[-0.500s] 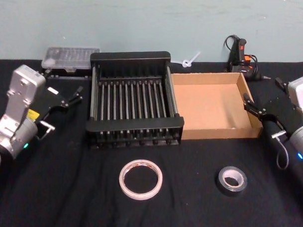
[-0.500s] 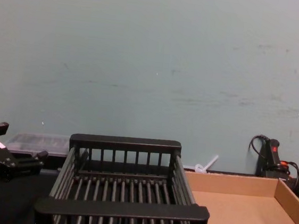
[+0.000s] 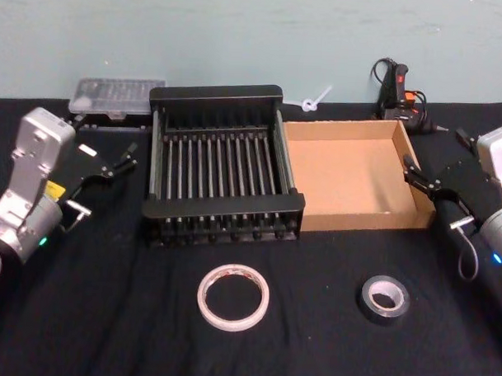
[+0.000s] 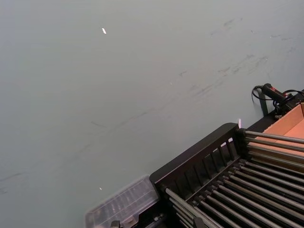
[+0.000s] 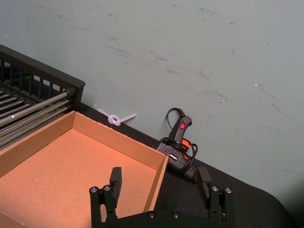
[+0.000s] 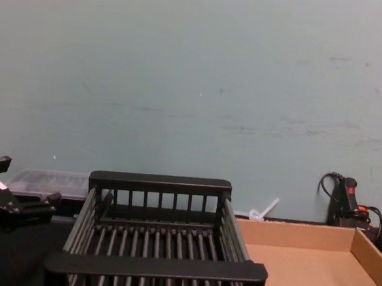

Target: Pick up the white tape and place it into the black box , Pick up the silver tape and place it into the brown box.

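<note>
White tape is lying flat nearer the left gripper, both it and the right gripper hovering open and empty.

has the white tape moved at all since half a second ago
No. The white tape lies flat on the black table, at the same spot in front of the black box as before, with neither gripper near it.
</note>
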Tool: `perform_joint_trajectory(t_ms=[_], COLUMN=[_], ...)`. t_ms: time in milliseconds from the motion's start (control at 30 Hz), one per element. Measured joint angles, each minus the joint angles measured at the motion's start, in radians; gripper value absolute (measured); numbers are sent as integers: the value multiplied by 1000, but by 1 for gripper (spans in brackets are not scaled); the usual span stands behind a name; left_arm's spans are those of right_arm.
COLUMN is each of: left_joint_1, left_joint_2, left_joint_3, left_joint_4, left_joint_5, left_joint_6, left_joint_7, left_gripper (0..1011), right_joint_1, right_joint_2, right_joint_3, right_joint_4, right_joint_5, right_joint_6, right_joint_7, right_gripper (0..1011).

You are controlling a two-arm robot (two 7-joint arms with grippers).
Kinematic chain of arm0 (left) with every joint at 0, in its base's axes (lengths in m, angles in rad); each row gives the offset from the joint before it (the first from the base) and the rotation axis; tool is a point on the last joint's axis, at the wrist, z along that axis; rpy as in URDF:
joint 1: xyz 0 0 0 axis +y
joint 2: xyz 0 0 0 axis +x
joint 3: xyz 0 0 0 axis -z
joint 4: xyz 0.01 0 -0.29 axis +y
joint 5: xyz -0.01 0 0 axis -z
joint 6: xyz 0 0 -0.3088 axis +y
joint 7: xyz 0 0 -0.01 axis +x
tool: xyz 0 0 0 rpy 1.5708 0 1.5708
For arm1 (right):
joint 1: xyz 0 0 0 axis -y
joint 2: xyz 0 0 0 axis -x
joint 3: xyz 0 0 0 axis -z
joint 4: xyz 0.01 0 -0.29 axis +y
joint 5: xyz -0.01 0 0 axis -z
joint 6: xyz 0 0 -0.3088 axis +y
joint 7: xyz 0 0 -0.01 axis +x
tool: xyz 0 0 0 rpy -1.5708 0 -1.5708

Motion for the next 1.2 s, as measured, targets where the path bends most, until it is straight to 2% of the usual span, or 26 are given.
perform_joint_trajectory(t_ms=[1200], left_joint_1=[0], left_joint_2=[0], left_joint_3=[0], left_joint_4=[0], left_joint_5=[0], left_joint_6=[0], left_joint_7=[0], left_gripper=[1001], right_joint_1=[0], right_joint_2=[0], right_joint_3=[0], right_joint_4=[0], right_joint_5=[0], right_joint_6=[0], right_joint_7=[0], right_gripper=[1002])
